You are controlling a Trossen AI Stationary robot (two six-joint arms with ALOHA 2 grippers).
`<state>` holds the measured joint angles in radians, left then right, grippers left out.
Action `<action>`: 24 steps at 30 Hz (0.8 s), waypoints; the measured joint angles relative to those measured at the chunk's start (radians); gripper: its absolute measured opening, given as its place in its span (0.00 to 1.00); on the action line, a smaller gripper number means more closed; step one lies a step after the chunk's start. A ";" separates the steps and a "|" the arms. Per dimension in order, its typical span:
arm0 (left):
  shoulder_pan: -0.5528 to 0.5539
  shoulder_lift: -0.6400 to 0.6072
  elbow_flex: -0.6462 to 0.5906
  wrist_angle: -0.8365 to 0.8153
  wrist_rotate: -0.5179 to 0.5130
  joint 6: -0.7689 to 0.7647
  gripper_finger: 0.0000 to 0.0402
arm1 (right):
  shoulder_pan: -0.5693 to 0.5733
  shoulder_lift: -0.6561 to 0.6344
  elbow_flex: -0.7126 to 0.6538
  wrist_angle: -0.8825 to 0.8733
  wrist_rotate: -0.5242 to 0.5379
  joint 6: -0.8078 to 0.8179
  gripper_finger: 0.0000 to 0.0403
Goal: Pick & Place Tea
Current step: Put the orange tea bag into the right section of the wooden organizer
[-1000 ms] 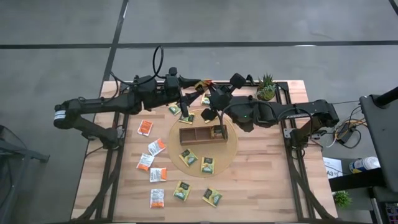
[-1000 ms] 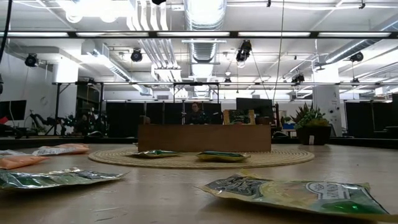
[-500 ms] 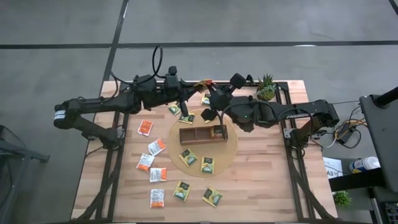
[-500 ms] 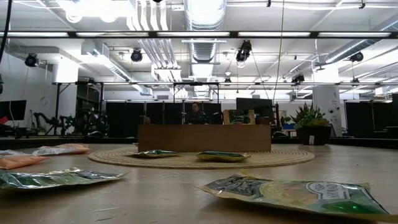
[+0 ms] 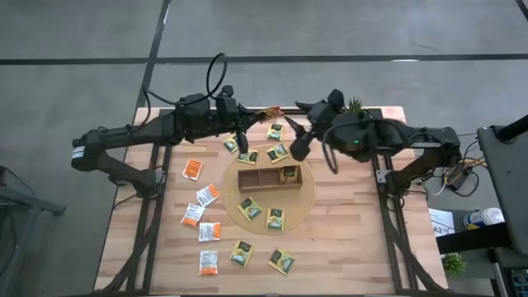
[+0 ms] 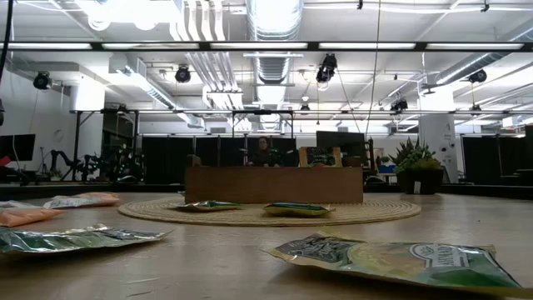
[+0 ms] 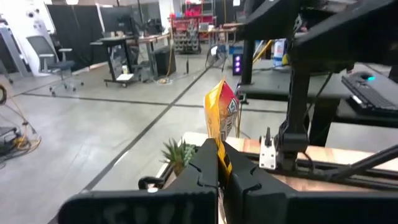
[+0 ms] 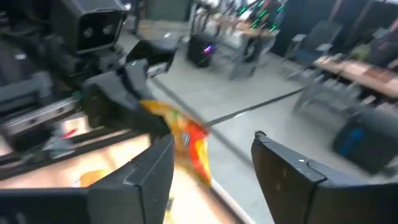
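Note:
Above the table's far edge my left gripper [image 5: 254, 115] [image 7: 217, 163] is shut on an orange-yellow tea sachet [image 5: 268, 112] [image 7: 222, 115]. My right gripper [image 5: 299, 115] [image 8: 211, 168] stands open a little to the sachet's right, facing it, with nothing between its fingers; its wrist view shows the sachet [image 8: 185, 138] ahead. The brown wooden tray [image 5: 268, 178] [image 6: 273, 184] sits on a round woven mat [image 5: 307, 194] and holds a sachet in its right compartment [image 5: 289, 174]. Several more sachets lie flat on the mat and the table. My left gripper pinches the sachet's near edge [image 7: 219, 154] between its two fingers. The fingers point level, coming from the table's left. The sachet stands on edge beyond the fingertips, lifted clear of the table.
A small potted plant [image 5: 355, 110] stands at the far right, close behind my right arm. Orange-white sachets [image 5: 202, 216] lie at the left, green ones [image 5: 280, 261] [image 6: 391, 257] near the front edge. There is bare wood at the table's right.
My right gripper has let go of the orange-yellow sachet and drawn back toward the table's right edge and upward, rolling as it went. The sachet stays in the air above the far edge, now only in my left gripper.

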<state>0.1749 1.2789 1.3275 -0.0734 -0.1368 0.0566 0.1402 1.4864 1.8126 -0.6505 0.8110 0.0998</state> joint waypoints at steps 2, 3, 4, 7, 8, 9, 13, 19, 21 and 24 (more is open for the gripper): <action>0.001 0.000 0.006 -0.022 0.000 -0.001 0.00 | 0.001 -0.025 0.000 -0.050 -0.005 0.038 0.55; 0.003 0.001 0.010 -0.033 0.000 -0.001 0.00 | 0.002 -0.041 -0.001 -0.079 -0.004 0.052 0.55; 0.003 0.001 0.015 -0.041 0.003 -0.005 0.00 | 0.002 -0.051 -0.001 -0.104 -0.003 0.063 0.56; 0.007 0.022 0.041 -0.079 0.025 -0.023 0.00 | 0.001 -0.085 -0.001 -0.169 0.000 0.106 0.56; 0.008 0.036 0.055 -0.101 0.035 -0.028 0.00 | 0.001 -0.093 -0.001 -0.180 0.000 0.118 0.56; 0.009 0.054 0.072 -0.124 0.050 -0.032 0.00 | 0.001 -0.102 -0.001 -0.191 -0.001 0.127 0.56; 0.008 0.147 0.169 -0.265 0.096 -0.034 0.00 | 0.002 -0.128 -0.002 -0.201 -0.001 0.132 0.56; 0.009 0.285 0.359 -0.462 0.157 -0.011 0.00 | 0.002 -0.134 -0.003 -0.254 -0.008 0.134 0.56; 0.008 0.321 0.410 -0.509 0.187 -0.005 0.00 | 0.002 -0.133 -0.003 -0.287 -0.009 0.152 0.56; 0.009 0.364 0.476 -0.565 0.225 -0.005 0.00 | 0.002 -0.135 -0.003 -0.341 -0.009 0.193 0.56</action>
<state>0.1844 1.6428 1.8039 -0.6382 0.0884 0.0521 0.1417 1.3514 1.8099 -0.9919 0.8017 0.2929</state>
